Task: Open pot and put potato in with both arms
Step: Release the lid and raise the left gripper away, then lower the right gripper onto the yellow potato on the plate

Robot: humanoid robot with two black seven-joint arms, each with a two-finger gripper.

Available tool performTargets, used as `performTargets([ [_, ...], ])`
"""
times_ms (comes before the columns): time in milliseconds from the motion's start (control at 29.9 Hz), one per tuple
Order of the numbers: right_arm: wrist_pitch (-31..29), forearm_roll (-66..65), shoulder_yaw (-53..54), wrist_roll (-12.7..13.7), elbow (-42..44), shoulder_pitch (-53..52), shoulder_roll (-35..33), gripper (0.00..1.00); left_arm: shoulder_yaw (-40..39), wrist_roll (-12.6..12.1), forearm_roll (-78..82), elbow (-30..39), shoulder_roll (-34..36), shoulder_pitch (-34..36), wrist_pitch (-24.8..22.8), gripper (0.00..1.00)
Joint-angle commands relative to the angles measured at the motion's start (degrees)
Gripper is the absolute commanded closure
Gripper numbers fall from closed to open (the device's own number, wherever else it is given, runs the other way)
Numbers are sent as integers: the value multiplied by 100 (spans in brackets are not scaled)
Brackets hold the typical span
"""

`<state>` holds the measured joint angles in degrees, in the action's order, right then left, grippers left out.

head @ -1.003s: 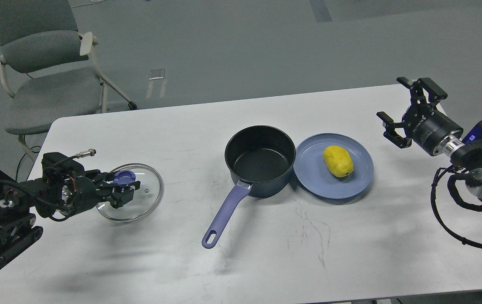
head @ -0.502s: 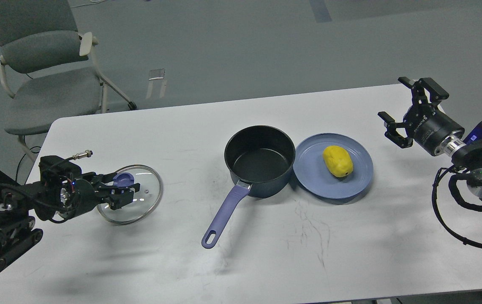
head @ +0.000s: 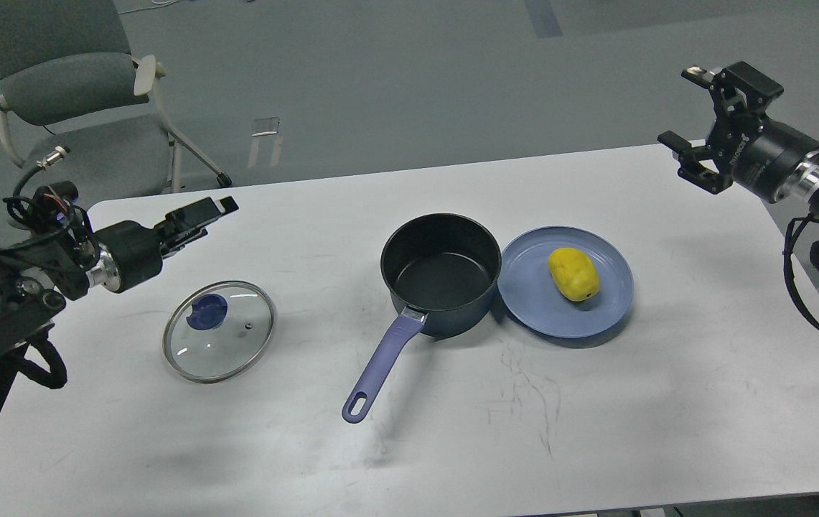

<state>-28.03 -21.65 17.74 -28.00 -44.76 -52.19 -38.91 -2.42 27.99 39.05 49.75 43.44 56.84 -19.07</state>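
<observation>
Left pincer (head: 201,215) has let go of the round glass lid (head: 219,330), state unclear, leaving the dark navy saucepan (head: 441,273) open; right pincer (head: 700,118) spread wide.

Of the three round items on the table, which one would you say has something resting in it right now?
The blue plate, right of the pot: it holds the yellow potato. The pot is empty, and the glass lid lies flat, alone.

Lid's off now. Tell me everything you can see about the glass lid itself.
The round clear glass lid has a thin metal rim, a blue knob near its middle and a small dark vent hole beside the knob. It lies flat, knob up, on the white table, left of the dark navy saucepan and apart from it. Nothing grips it: the left gripper hovers above and behind it.
</observation>
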Motion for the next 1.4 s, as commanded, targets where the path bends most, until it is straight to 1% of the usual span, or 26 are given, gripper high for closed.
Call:
performTargets([
  [0,3,-944,-691,0,-199,-827,-178,0,-206,1,-846,-1,-28,134,-422,2],
  [33,3,-1303,-1067,0,-287,-1159,-178,0,-320,1,-864,-1,-55,125,-466,2],
  [100,3,-1665,-1534,0,-401,-1494,-170,0,-391,1,-864,-1,-64,125,-475,2],
  [167,3,-2436,-2446,0,-594,-2161,-126,0,-400,1,-864,-1,-98,125,-484,2],
  [234,3,-3034,-3140,0,-691,-2566,-4,0,-400,1,-864,-1,-125,125,-493,2],
  [435,3,-4485,-4496,0,-683,-3148,567,0,-409,1,-864,8,-90,125,-510,2],
  [568,3,-4716,-4928,0,-482,-3228,1007,0,-409,1,-855,8,-72,125,-510,2],
  [635,3,-4725,-5279,0,-175,-3228,1445,0,-409,1,-864,8,-72,125,-510,2],
  [769,3,-4725,-5684,0,107,-3228,1982,1,-409,1,-864,43,-55,134,-510,2],
  [1036,3,-4725,-6107,0,459,-3079,2405,1,-409,1,-864,175,68,125,-510,2],
  [1103,3,-4725,-6107,0,608,-2974,2493,1,-409,1,-864,175,68,125,-510,2],
  [1371,8,-4716,-6089,0,749,-2727,2713,2,-409,1,-864,175,68,125,-519,2],
])
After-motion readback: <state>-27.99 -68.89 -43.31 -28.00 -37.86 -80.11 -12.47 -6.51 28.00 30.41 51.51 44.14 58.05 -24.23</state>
